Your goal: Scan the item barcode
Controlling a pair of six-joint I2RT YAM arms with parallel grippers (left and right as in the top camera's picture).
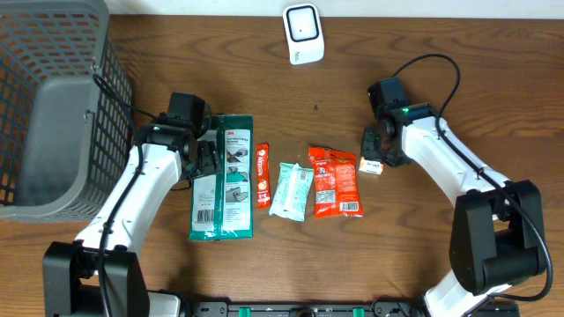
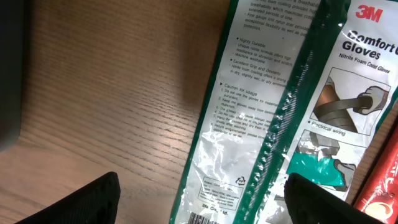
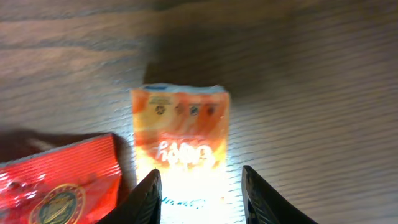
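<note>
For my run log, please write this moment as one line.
left gripper: open, over glove packet | right gripper: jaws either side of small orange packet, grip unclear | white device: far edge

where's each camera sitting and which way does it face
Overhead: above the table, facing down; both arms show.
Left wrist: on the left arm, facing down at the glove packet; left gripper frames the bottom.
Right wrist: on the right arm, facing down at the small orange packet; right gripper straddles it.
Shared: both packets appear overhead.
</note>
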